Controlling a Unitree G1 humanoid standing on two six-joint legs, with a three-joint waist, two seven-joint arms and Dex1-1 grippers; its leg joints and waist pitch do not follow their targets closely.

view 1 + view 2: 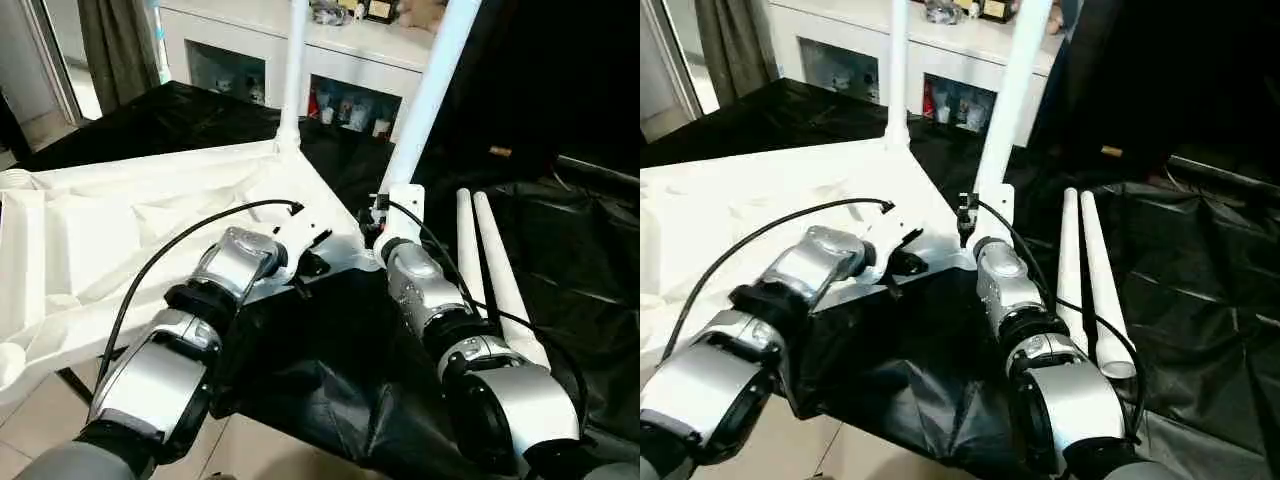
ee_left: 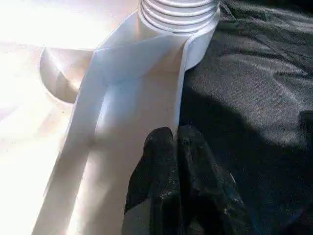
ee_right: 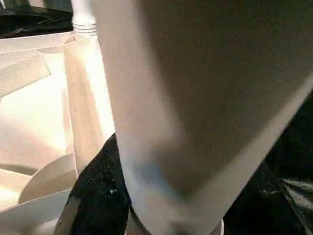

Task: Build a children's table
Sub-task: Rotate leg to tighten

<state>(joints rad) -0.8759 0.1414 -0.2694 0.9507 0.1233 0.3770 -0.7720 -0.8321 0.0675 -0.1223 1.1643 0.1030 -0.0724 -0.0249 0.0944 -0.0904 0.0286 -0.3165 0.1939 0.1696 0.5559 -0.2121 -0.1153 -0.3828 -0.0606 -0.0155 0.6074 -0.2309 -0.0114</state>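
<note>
A: The surface [image 1: 560,250] is covered with black sheeting, and behind it stands a white cabinet [image 1: 330,60] with small things on its shelves. Where is the table?

B: The white plastic table top [image 1: 120,230] lies upside down on the left, ribbed side up. One white tube leg [image 1: 293,70] stands already in the far corner socket. Two more white tube legs [image 1: 495,270] lie side by side on the right, their long axes pointing away from the robot.

A: And the jaws?

B: The right gripper [image 1: 385,215] has its jaws clamped on a second tilted white tube leg [image 1: 430,90], whose long axis leans away to the right over the near corner. The left gripper [image 2: 178,142] has its jaws closed on the top's rim just beside that corner. I think the right arm must bring the leg upright.
</note>
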